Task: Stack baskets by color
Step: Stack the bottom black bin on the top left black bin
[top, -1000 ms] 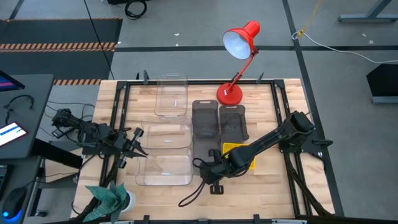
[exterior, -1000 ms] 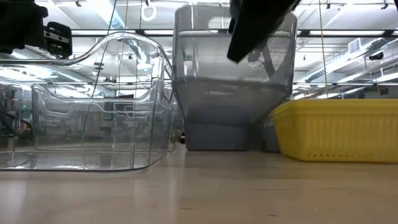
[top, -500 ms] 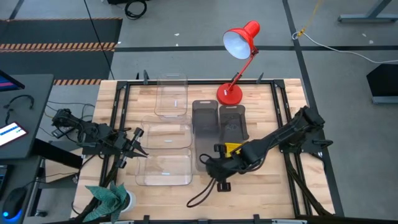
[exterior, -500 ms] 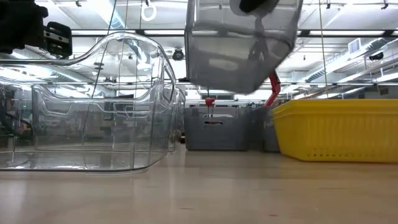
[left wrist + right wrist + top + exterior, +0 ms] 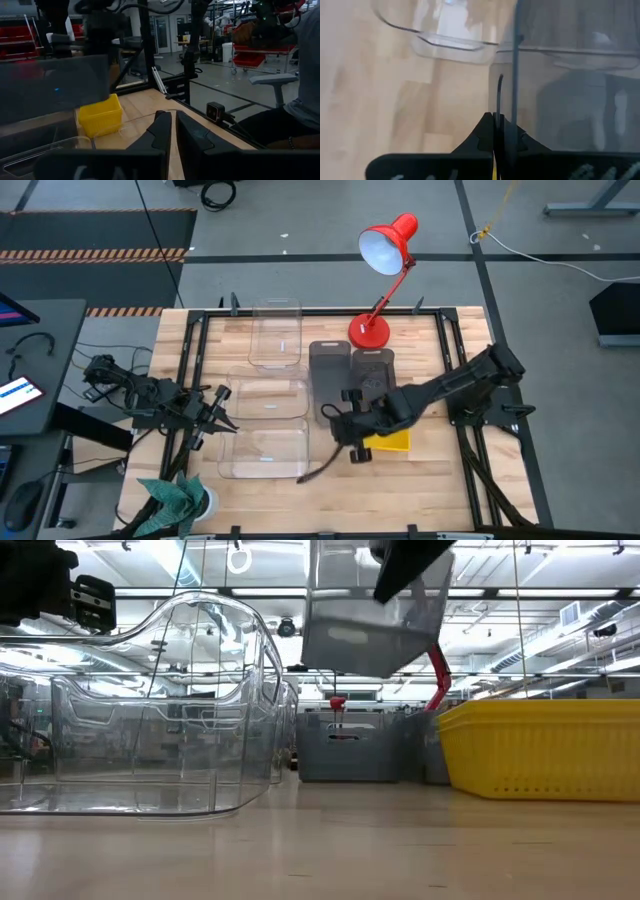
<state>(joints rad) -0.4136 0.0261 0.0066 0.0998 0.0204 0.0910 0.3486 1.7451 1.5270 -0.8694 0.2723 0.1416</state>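
My right gripper (image 5: 340, 423) reaches in from the table's right and is shut on a dark grey see-through basket (image 5: 372, 615), which hangs above the table's middle. Two more dark grey baskets (image 5: 375, 375) rest on their bottoms beyond it, near the lamp's base. Partly hidden under my right arm, a yellow basket (image 5: 392, 442) sits flat on the table. Three clear baskets (image 5: 266, 452) lie in a column to the left. My left gripper (image 5: 174, 132) waits level at the table's left edge, shut with nothing between its fingers. My right gripper pinches the grey basket's thin side wall (image 5: 513, 100) at its near end, one finger inside and one outside. The fingers (image 5: 487, 131) slant down from the table's right and slightly far side. The basket hangs clear of the table, tilted, its bottom (image 5: 360, 650) well above the wood.
A red desk lamp (image 5: 385, 250) stands at the far edge, its base (image 5: 367, 332) right behind the grey baskets. A teal potted plant stands at the near left corner. Black frame rails (image 5: 450, 360) run along the table's sides. A seated person (image 5: 305, 75) shows beyond the table.
My right gripper has risen and gone toward the table's far edge, rolling at the wrist, still shut on the grey basket. The basket, whose bottom was down near the table, now hangs lifted clear and closer to the other grey baskets.
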